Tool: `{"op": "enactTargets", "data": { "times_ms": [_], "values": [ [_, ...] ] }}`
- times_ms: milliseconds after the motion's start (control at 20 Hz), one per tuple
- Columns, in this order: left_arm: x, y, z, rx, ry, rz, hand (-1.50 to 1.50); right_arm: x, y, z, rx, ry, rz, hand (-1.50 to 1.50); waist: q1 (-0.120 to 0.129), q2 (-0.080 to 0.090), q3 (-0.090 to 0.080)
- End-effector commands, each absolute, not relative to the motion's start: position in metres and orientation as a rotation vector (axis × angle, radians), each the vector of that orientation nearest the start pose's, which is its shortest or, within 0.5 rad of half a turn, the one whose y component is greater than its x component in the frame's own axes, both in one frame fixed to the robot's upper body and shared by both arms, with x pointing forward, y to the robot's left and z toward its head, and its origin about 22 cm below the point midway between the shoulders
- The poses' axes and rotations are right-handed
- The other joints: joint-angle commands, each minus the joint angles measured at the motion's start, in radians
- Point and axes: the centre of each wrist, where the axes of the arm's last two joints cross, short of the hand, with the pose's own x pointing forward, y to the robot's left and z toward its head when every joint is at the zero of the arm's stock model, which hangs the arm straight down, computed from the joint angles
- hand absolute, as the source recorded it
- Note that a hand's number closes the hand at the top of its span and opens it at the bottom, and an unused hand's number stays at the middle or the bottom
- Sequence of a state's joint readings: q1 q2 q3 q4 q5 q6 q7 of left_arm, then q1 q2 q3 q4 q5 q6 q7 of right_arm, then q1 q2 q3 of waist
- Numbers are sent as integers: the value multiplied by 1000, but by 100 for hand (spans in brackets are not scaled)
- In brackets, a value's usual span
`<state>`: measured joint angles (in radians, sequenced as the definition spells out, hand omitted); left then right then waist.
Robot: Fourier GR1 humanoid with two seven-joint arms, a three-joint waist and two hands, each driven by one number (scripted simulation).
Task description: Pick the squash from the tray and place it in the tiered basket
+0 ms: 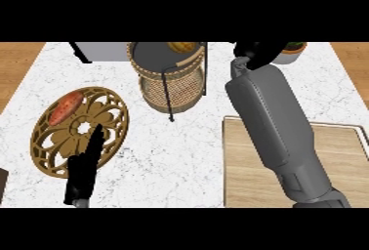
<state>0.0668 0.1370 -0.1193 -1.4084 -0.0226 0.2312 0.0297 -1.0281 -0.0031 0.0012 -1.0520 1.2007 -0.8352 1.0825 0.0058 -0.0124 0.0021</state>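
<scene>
We record a white, grey-speckled stone counter (pixel 180 146) filling most of the view. A wood-toned surface (pixel 16 68) shows beyond its left and right ends. A pale wooden board (pixel 338 161) lies flat on the counter's right side. Lighting is even, with soft shadows.

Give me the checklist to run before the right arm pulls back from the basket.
1. Squash lies in the tiered basket's top tier: ok.
2. Right robot hand apart from squash: ok.
3. Right robot hand holds nothing: cannot tell.
4. Right forearm clear of the basket's rim: ok.
5. Left robot hand open over the round plate, off the red vegetable: ok.
</scene>
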Motion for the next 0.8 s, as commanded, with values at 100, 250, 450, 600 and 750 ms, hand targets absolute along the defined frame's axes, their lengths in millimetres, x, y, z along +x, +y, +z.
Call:
{"op": "enactTargets", "data": {
  "times_ms": [100,250,450,600,750],
  "values": [
    [201,254,-60,285,-1265,10,0,387,-109,209,-1070,-1419,-661,-150,-57,-20,-3],
    [192,251,-64,301,-1248,25,0,366,-124,216,-1072,-1420,-707,-150,-81,-33,-3],
    [186,264,-63,316,-1239,44,0,328,-144,199,-1076,-1401,-690,-150,-100,-37,-2],
    [190,269,-61,328,-1230,60,0,298,-151,193,-1032,-1408,-659,-150,-127,-42,-2],
    [178,270,-71,337,-1231,73,0,261,-161,190,-1013,-1426,-646,-150,-123,-34,-4]
  ]
}}
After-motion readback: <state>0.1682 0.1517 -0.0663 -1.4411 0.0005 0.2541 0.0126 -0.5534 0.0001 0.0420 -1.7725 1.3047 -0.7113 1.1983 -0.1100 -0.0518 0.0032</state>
